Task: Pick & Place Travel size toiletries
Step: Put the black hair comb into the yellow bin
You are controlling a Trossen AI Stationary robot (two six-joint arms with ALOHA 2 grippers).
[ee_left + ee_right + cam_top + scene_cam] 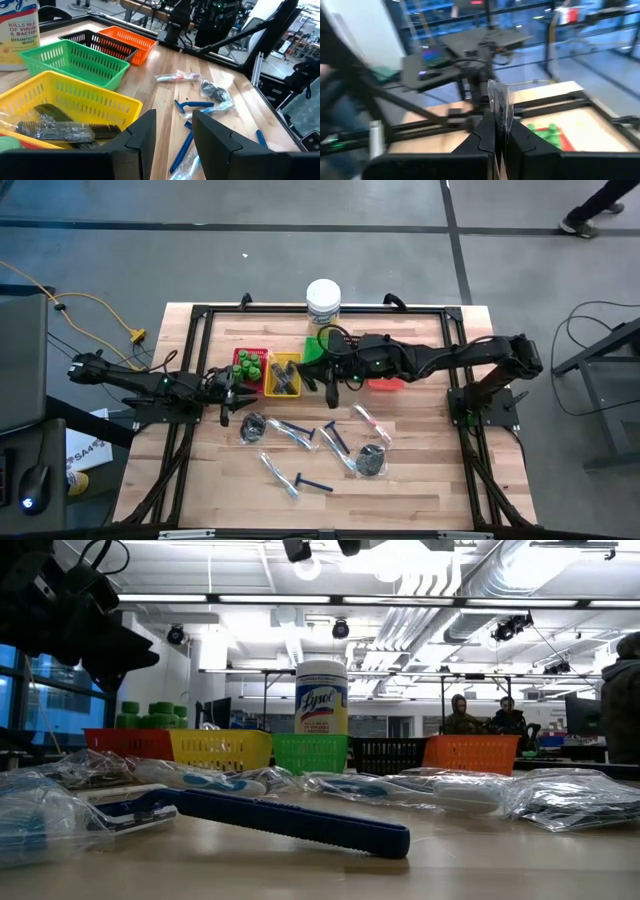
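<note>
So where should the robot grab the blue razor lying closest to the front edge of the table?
Probably the middle of the razor's long thin handle, coming straight down from above. It lies flat on the table, with clear wood on both sides of the handle for the end effector's fingers.

Overhead looks straight down; low level; both share yellow tray (283, 374).

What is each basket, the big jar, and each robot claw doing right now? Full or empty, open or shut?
Red basket: holds green pots.
Yellow basket: holds dark wrapped combs.
Green basket: looks empty.
Black basket: looks empty.
Orange basket: looks empty.
Jar: upright, lid on.
Razors: lying loose on the table.
Left claw: open, empty.
Right claw: shut on a clear wrapper.
</note>
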